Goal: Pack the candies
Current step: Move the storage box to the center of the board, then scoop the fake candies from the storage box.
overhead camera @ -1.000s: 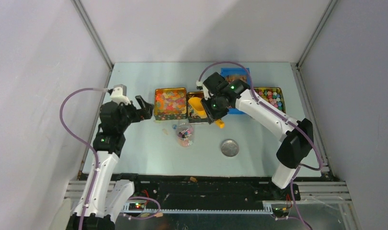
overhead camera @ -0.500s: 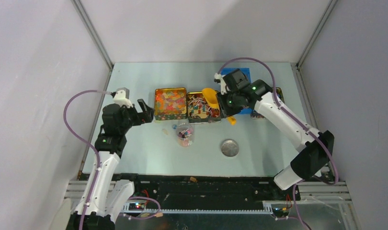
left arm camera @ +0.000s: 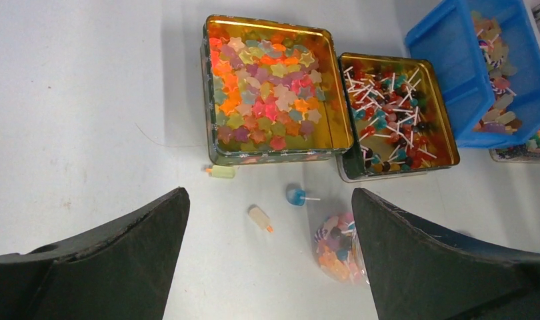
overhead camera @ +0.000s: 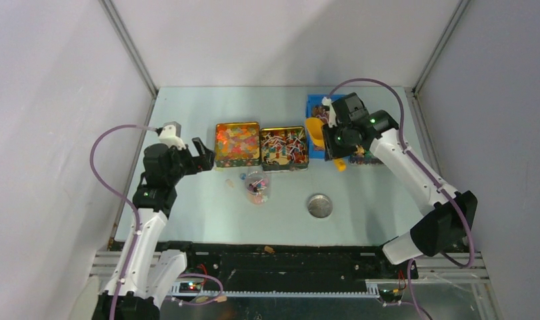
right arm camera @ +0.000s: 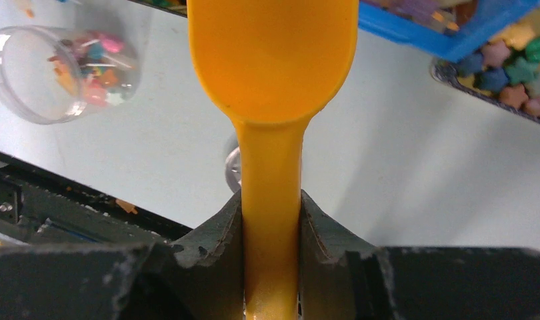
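Note:
The candies lie in several containers: star gummies in a gold tin (overhead camera: 237, 143) (left arm camera: 271, 87), lollipops in a second tin (overhead camera: 284, 148) (left arm camera: 394, 113), bottle-shaped gummies in a blue bin (overhead camera: 319, 110) (left arm camera: 477, 67). A clear jar (overhead camera: 257, 187) (left arm camera: 337, 247) (right arm camera: 61, 67) holds mixed candies. My right gripper (overhead camera: 329, 148) (right arm camera: 272, 213) is shut on the handle of the orange scoop (overhead camera: 314, 131) (right arm camera: 274, 60), its bowl over the blue bin's left edge; no candy shows on it. Left of the gummy tin, my left gripper (overhead camera: 202, 155) (left arm camera: 271, 213) hangs open and holds nothing.
The round silver lid (overhead camera: 319, 205) lies in front of the tins. A green sweet (left arm camera: 223, 171), a cream sweet (left arm camera: 261, 218) and a blue lollipop (left arm camera: 295, 196) lie loose beside the jar. A tin of sugary stars (right arm camera: 514, 80) sits right of the blue bin, mostly under my right arm.
My right arm has carried the scoop to the right, from over the lollipop tin to the blue bin. The left arm has barely shifted.

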You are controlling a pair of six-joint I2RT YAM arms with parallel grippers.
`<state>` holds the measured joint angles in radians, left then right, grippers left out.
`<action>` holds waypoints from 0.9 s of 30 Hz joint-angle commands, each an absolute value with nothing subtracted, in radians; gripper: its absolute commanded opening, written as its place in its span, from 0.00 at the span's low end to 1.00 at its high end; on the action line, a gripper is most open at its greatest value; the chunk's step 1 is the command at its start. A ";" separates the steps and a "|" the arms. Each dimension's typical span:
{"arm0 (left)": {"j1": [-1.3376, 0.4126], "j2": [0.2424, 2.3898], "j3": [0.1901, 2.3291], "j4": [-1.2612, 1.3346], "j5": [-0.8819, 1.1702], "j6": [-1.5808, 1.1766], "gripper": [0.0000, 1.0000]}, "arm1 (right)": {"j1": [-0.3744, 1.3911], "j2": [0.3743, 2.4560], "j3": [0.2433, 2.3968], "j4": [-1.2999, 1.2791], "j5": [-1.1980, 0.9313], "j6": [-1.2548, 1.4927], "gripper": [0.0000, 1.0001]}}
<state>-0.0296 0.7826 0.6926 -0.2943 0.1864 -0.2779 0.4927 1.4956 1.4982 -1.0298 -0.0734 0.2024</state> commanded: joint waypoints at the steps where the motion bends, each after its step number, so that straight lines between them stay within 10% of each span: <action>1: -0.028 0.793 0.705 -0.281 0.181 -0.257 1.00 | 0.429 1.457 1.462 -1.053 -0.043 0.203 0.00; 14: -0.028 0.806 0.708 -0.276 0.191 -0.263 1.00 | 0.506 1.619 1.607 -1.099 -0.040 0.156 0.00; 27: -0.028 0.825 0.713 -0.292 0.182 -0.265 1.00 | 0.753 2.185 2.361 -1.307 -0.038 0.130 0.00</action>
<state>-0.0296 0.8249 0.6926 -0.3012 0.1867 -0.2787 0.7216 2.0823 2.1799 -1.2228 -0.0288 0.1413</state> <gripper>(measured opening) 0.996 0.303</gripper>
